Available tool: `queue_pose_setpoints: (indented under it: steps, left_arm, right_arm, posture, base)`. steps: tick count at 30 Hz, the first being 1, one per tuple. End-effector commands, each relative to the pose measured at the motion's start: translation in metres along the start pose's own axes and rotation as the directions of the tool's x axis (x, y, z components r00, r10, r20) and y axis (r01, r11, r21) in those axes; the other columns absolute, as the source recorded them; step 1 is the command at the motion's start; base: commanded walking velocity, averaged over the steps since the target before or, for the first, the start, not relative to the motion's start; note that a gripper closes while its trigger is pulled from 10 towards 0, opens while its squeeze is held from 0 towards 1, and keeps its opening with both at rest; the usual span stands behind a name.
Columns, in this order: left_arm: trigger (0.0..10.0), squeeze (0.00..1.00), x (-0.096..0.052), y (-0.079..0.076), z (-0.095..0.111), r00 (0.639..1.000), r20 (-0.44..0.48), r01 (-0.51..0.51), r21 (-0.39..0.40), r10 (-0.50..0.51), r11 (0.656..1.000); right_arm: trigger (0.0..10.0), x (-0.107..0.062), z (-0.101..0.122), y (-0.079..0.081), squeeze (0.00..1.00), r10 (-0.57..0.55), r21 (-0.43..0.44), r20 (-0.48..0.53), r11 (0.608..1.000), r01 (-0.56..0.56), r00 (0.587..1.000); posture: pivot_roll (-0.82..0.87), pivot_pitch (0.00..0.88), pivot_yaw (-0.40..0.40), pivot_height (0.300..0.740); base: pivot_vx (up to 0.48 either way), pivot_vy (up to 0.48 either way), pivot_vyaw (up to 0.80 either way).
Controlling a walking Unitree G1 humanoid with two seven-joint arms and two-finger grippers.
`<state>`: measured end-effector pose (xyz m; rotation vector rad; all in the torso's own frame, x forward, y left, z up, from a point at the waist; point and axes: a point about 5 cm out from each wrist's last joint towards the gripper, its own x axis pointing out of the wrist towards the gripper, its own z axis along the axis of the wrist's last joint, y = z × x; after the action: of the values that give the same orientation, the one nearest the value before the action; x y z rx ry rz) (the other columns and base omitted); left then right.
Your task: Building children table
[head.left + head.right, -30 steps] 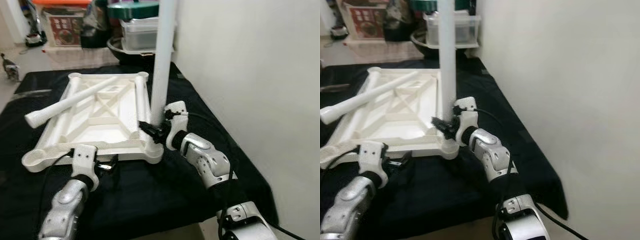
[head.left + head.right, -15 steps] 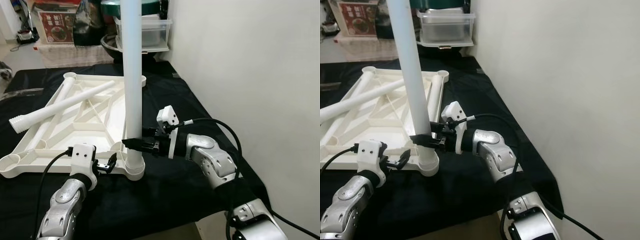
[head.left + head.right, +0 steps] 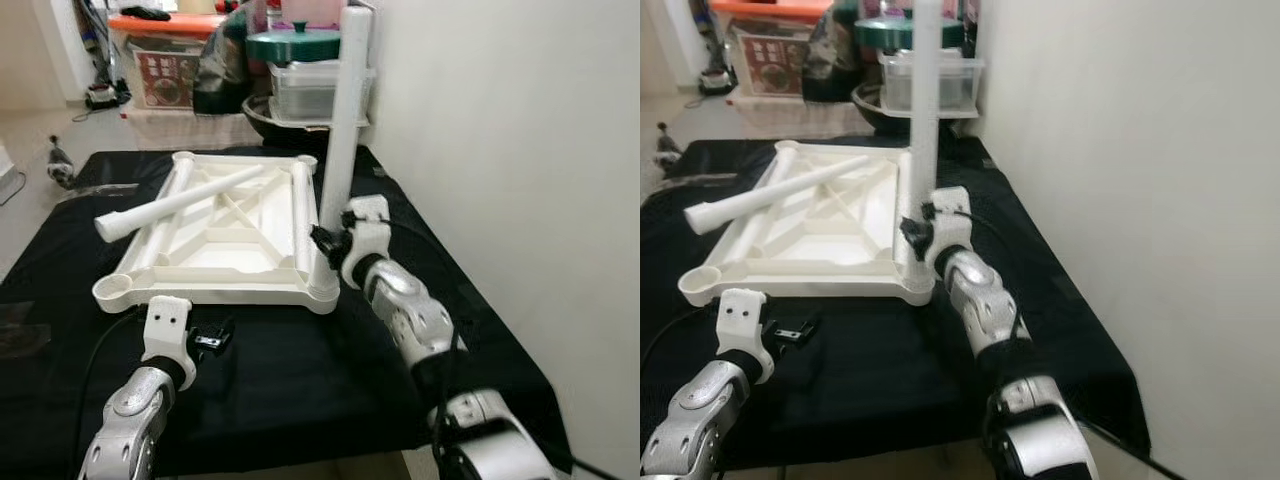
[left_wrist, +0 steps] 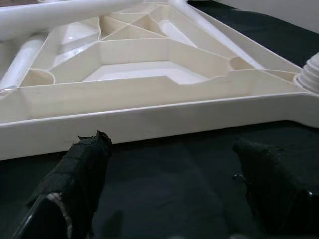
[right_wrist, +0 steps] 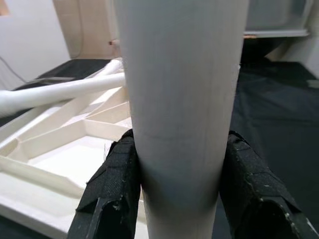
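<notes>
While one leg [image 3: 340,140] stands, one [image 3: 180,202] lies loose.

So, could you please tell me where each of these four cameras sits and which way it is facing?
Left eye view: on the head, looking forward and down at the upturned white tabletop on the black cloth; both silver arms show.
Right eye view: the head's other eye, same scene.
Left wrist view: on the left arm, looking along the open left gripper at the tabletop's near edge.
Right wrist view: on the right arm, its right gripper clamped on the upright leg.
Shared: both wrist views also catch the loose leg lying across the tabletop.
</notes>
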<state>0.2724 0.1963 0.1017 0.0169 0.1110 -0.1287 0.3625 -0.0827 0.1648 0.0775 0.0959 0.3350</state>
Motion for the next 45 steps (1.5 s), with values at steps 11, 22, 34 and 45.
queue_pose_setpoints:
  steps: [11,22,34,45]
  left_arm:
    - [10.0,0.0,0.003,-0.003,-0.003,1.0,-0.021,0.023,0.009,-0.023,1.0]
    - [10.0,0.0,0.005,0.0,0.001,1.0,-0.007,0.019,0.015,-0.019,1.0]
    - [10.0,0.0,0.004,0.0,0.0,1.0,-0.004,0.013,0.014,-0.013,1.0]
    - [10.0,0.0,0.005,-0.002,-0.001,1.0,-0.01,0.022,0.016,-0.021,1.0]
  right_arm:
    - [10.0,-0.012,0.015,0.007,0.0,0.242,0.082,0.091,0.965,-0.25,0.966]
    - [10.0,-0.012,0.031,0.023,0.0,0.722,-0.134,0.044,0.689,-0.712,0.691]
    - [0.0,0.02,0.035,0.016,0.0,0.501,-0.089,0.085,0.865,-0.494,0.861]
    - [0.0,0.004,-0.011,-0.051,0.0,-0.326,0.028,-0.065,0.944,0.328,0.943]
  posture:
    - [0.04,0.0,-0.056,0.74]
    - [0.06,0.0,-0.075,0.74]
    - [0.08,0.0,-0.086,0.74]
    - [0.06,0.0,-0.072,0.74]
  base:
    - [0.0,0.0,0.0]
    - [0.0,0.0,0.0]
    - [0.0,0.0,0.0]
    - [0.0,0.0,0.0]
